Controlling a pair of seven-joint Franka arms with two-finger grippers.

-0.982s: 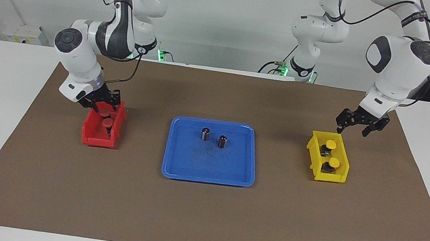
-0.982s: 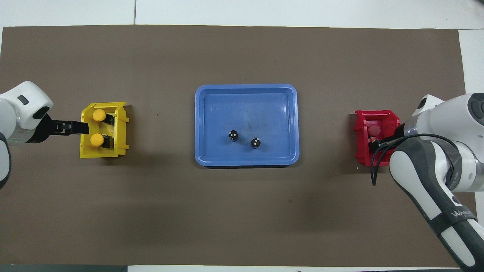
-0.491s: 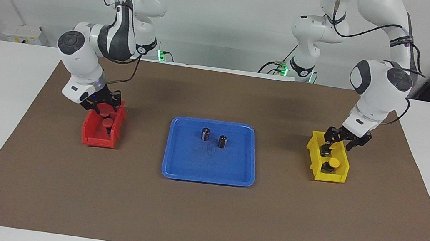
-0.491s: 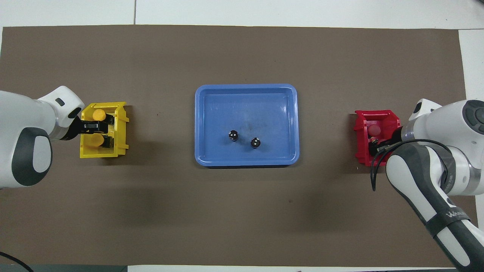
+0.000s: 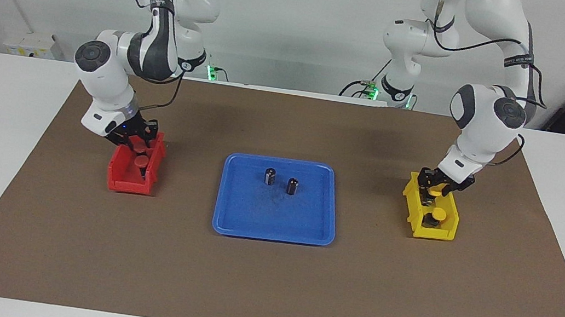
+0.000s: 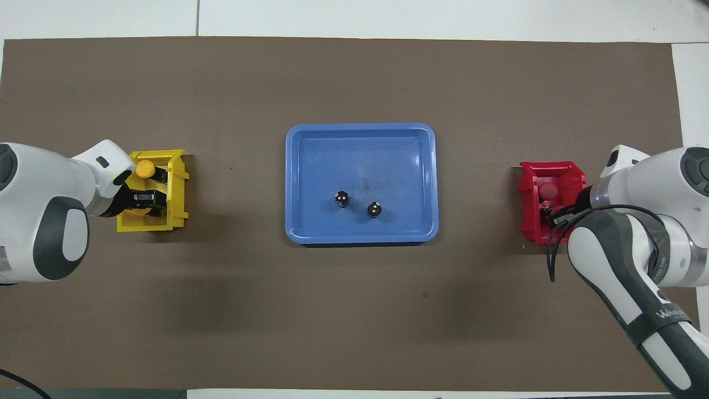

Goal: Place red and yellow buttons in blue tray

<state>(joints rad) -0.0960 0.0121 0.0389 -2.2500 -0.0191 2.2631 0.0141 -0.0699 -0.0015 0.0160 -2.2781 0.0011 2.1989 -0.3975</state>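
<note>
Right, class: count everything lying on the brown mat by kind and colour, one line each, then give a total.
Red buttons: 2
Yellow buttons: 2
Dark cylinders: 2
Small bins: 2
Blue tray: 1
Total: 9

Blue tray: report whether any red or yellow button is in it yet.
None yet. The blue tray holds only two dark cylinders; the red buttons and yellow buttons sit in their bins.

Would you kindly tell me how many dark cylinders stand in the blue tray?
2: one dark cylinder and another beside it, both upright in the blue tray, in its half nearer the robots.
</note>
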